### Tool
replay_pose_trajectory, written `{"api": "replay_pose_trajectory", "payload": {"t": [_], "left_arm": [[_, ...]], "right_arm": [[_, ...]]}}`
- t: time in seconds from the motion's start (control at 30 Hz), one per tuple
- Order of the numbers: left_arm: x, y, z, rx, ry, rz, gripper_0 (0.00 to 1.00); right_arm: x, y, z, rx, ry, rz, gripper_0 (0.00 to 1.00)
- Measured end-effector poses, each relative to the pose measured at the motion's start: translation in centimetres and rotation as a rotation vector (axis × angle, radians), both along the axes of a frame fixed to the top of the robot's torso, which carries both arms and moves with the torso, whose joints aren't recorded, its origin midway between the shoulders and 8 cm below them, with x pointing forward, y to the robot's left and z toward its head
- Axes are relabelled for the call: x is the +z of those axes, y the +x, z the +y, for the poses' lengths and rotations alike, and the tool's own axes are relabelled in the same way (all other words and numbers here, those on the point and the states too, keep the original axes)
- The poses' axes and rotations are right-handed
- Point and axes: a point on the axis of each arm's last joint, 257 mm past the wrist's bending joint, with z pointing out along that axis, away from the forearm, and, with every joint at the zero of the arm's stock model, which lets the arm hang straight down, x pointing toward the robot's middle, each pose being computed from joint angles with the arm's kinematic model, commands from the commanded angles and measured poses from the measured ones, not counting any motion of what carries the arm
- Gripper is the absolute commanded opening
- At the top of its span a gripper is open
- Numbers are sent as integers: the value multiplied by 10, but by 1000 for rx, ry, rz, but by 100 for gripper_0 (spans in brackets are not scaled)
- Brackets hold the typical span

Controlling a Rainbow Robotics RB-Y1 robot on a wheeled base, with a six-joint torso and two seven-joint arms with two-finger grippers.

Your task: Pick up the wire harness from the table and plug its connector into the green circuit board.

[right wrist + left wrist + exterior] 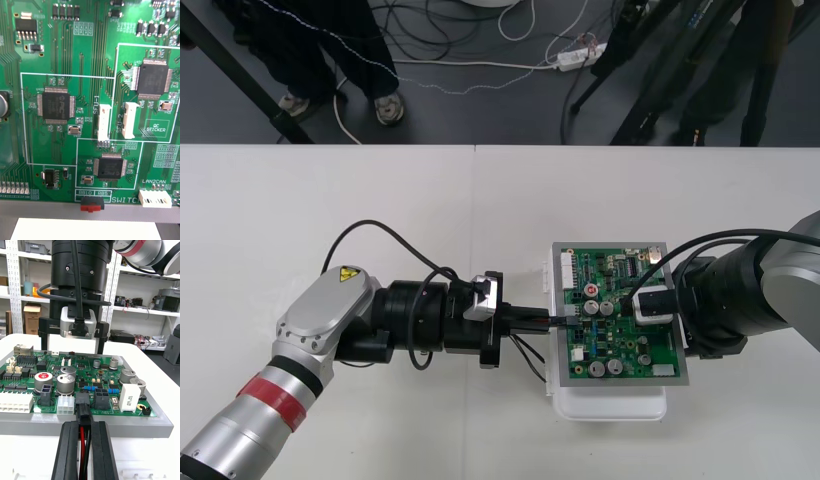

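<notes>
Wire harness [82, 435]: red and black wires ran up between the left gripper's [84, 424] two black fingers [69, 450], which were pressed together on them. The black plug [83, 408] stood just past the fingertips, at the near edge of the green circuit board [605, 345], between a white connector [66, 405] and a black one [101, 398]. Whether it was fully seated could not be told.

Left arm: reached in level over the table [380, 210], with its fingertips at the board's left edge.

Board: lay flat on a grey plate over a white base [610, 406].

Right gripper [72, 347]: hung over the board's far side, fingers pointing down and spread wide, with nothing between them.
</notes>
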Motion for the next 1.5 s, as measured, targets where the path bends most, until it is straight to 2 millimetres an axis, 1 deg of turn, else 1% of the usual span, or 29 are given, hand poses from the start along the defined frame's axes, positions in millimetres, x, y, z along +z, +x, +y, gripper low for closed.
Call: {"api": "replay_pose_trajectory", "payload": {"t": [0.13, 0.47, 1.33, 1.5], "left_arm": [[0, 0, 0, -1, 0, -5, 0], [0, -1, -2, -6, -4, -85, 0], [1, -1, -4, -4, -10, -90, 0], [1, -1, -4, -4, -11, -130, 0]], "right_arm": [[0, 0, 0, 0, 0, 0, 100], [0, 0, 0, 0, 0, 0, 100], [0, 0, 0, 0, -1, 1, 100], [0, 0, 0, 0, -1, 1, 100]]}}
